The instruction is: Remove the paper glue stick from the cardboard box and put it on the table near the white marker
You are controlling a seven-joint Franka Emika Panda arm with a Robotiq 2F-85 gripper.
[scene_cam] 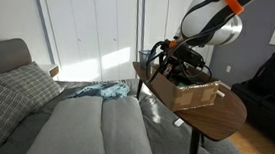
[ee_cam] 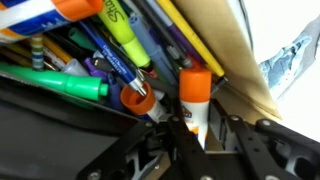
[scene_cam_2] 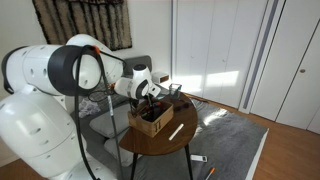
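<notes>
In the wrist view the glue stick [ee_cam: 193, 92], white with an orange cap, stands among several pens and markers in the cardboard box [ee_cam: 225, 70]. My gripper [ee_cam: 198, 126] has its fingers closed on the stick's white body. In both exterior views the gripper [scene_cam: 173, 68] [scene_cam_2: 152, 100] reaches down into the brown box [scene_cam: 198, 95] [scene_cam_2: 150, 124] on the oval wooden table [scene_cam: 219, 119] [scene_cam_2: 165, 146]. The white marker [scene_cam_2: 176, 131] lies on the tabletop beside the box, and also shows near the table's edge [scene_cam: 177, 120].
A grey sofa [scene_cam: 83, 127] with pillows stands against the table, with a blue cloth [scene_cam: 101, 91] on it. A black bag [scene_cam: 273, 74] sits behind the table. Small items lie on the floor [scene_cam_2: 198, 160]. White closet doors [scene_cam_2: 215, 45] form the back.
</notes>
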